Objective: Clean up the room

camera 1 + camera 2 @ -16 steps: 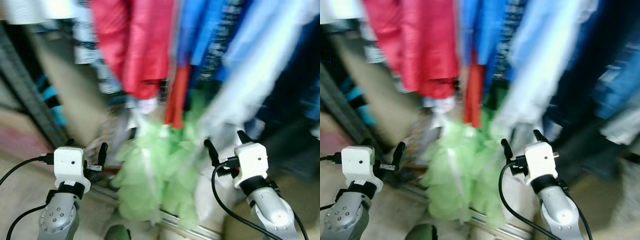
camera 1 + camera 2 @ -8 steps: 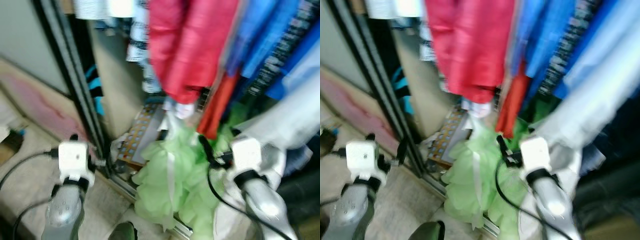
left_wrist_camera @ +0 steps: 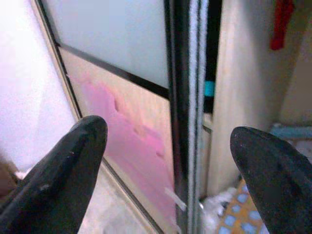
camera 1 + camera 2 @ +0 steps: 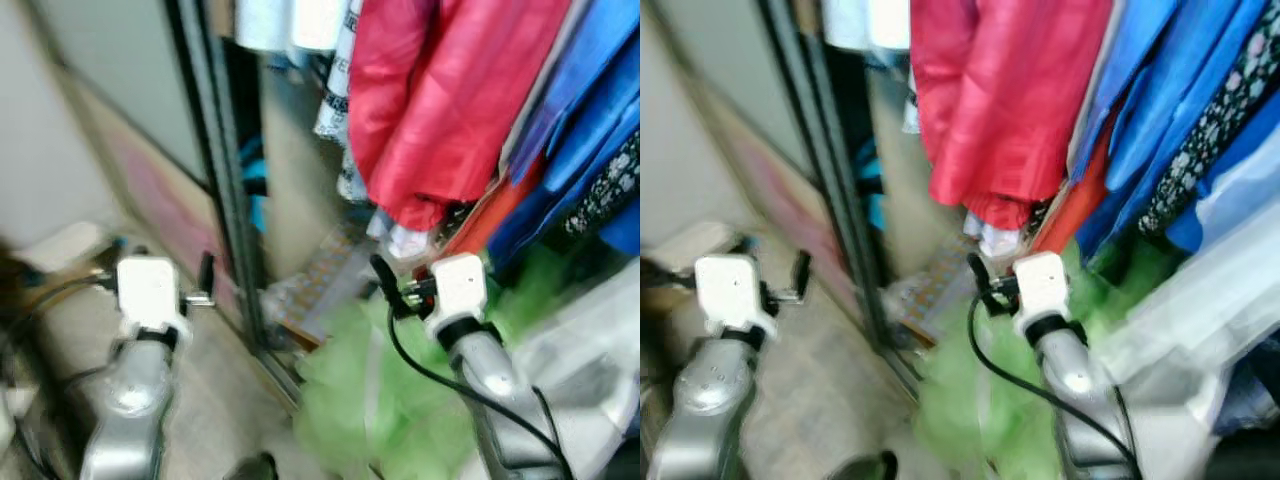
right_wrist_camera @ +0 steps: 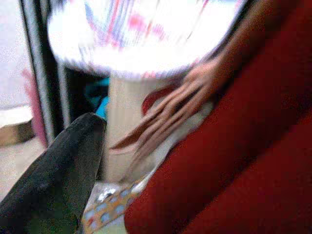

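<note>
Both grippers hold nothing: left gripper fingers spread wide, right gripper unclear. The green garment, heaped on the wardrobe floor below the red garment, looks soft, light; pinch a thick fold.

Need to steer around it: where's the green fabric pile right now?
The green fabric pile lies low in the wardrobe opening, under the red garment, right of the dark door frame, around the right gripper's arm.

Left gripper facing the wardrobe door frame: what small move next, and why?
Probably swing the left gripper left, away from the sliding door's black edge. Its fingers are open with that edge between them, not yet touching, and the hanging clothes sit beyond in the open wardrobe.
</note>
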Available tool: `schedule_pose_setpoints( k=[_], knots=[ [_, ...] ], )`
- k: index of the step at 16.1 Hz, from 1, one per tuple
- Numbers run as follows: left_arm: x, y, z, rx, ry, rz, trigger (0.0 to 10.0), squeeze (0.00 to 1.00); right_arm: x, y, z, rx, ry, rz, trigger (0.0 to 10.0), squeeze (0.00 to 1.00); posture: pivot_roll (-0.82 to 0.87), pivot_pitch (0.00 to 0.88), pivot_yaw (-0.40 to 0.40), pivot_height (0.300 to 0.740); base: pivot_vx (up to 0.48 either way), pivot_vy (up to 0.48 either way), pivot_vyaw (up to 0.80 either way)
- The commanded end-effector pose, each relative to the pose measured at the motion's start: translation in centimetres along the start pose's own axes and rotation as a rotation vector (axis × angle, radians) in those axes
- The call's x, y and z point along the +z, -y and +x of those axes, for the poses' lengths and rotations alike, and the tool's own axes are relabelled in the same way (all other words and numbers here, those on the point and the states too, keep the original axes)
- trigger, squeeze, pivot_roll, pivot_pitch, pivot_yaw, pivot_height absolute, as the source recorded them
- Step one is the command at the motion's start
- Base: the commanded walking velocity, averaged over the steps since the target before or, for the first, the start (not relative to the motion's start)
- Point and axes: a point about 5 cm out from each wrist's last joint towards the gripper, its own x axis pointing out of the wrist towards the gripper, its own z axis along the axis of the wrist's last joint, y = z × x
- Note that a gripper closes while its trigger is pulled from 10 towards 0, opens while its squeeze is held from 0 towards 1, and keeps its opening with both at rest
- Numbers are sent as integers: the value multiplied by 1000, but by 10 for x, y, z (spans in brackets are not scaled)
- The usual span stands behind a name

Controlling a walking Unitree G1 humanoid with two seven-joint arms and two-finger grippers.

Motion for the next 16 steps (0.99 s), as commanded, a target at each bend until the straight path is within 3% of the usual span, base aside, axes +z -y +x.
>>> schedule_pose_setpoints(
  k=[1,6,14,16],
  knots=[
    [-1,-2,1,-16,-3,11,10000,0,0,-2,2,3,2,18,10000,0,31,0,-44,740,0,0,800],
    [-9,5,5,-67,-20,-46,10000,0,-1,-3,5,10,-1,22,10000,0,16,0,-57,740,0,0,800],
    [-6,7,10,-47,1,-44,10000,0,-4,-4,7,32,-13,23,10000,0,29,0,-74,740,0,0,800],
    [-4,9,14,-42,11,-58,10000,0,-3,-3,9,37,-13,34,10000,0,27,0,-77,740,0,0,0]
  ],
)
